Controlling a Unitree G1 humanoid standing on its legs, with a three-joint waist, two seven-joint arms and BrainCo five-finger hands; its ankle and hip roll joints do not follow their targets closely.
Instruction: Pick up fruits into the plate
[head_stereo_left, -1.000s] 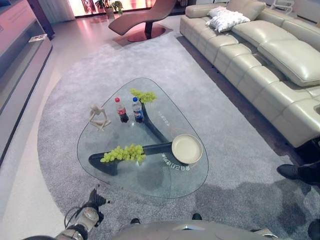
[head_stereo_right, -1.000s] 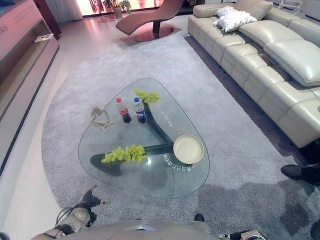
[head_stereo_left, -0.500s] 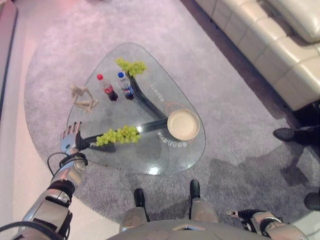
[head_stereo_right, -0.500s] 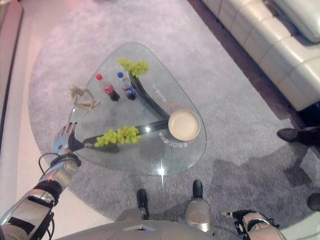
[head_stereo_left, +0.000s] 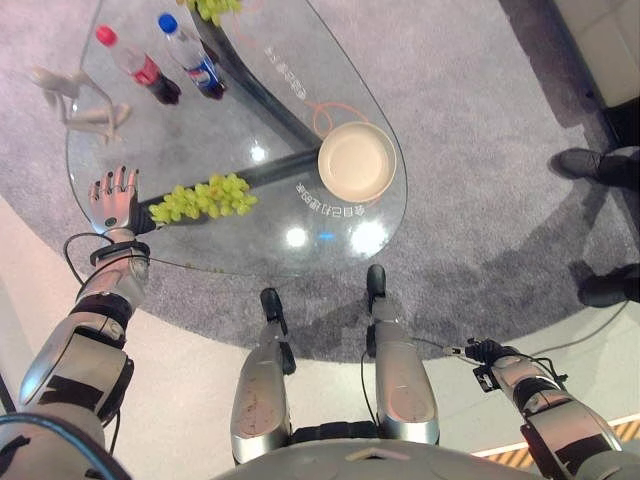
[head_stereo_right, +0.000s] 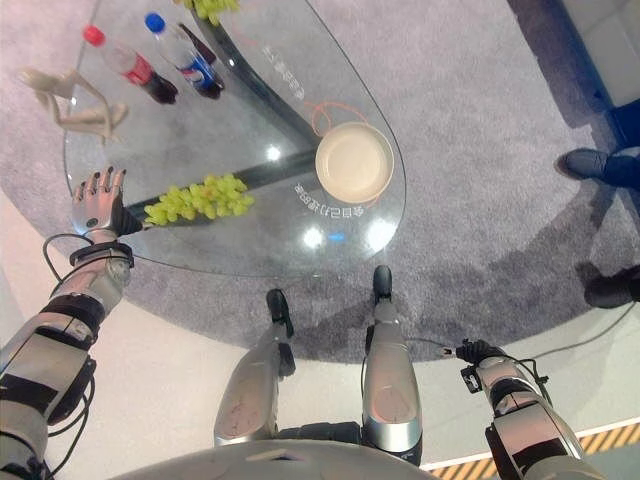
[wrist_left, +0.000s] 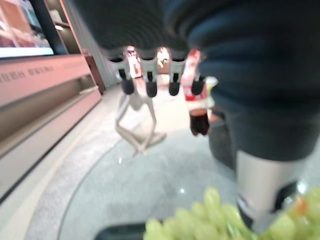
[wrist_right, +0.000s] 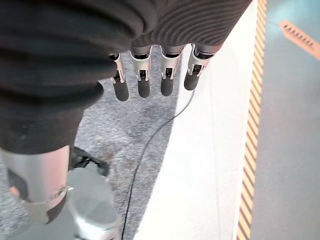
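A bunch of green grapes (head_stereo_left: 200, 198) lies on the glass table (head_stereo_left: 250, 250) near its left edge. A cream plate (head_stereo_left: 356, 160) sits empty on the table to the right of the bunch. A second green bunch (head_stereo_left: 212, 8) lies at the table's far end. My left hand (head_stereo_left: 112, 205) is open, fingers straight, over the table's edge just left of the near bunch and apart from it. In the left wrist view its fingers (wrist_left: 147, 82) point past the grapes (wrist_left: 200, 222). My right hand (head_stereo_left: 480, 352) hangs open low beside my right leg, its fingers (wrist_right: 145, 82) straight over the floor.
A red-capped cola bottle (head_stereo_left: 140, 68) and a blue-capped bottle (head_stereo_left: 192, 58) stand at the far left of the table, next to a pale figurine (head_stereo_left: 75, 95). A person's dark shoes (head_stereo_left: 585, 160) are on the grey rug to the right.
The whole view has tilted down and drawn closer to the table. My left hand moved forward from beside the table to the table's edge by the near grapes. The fruit and plate lie as before.
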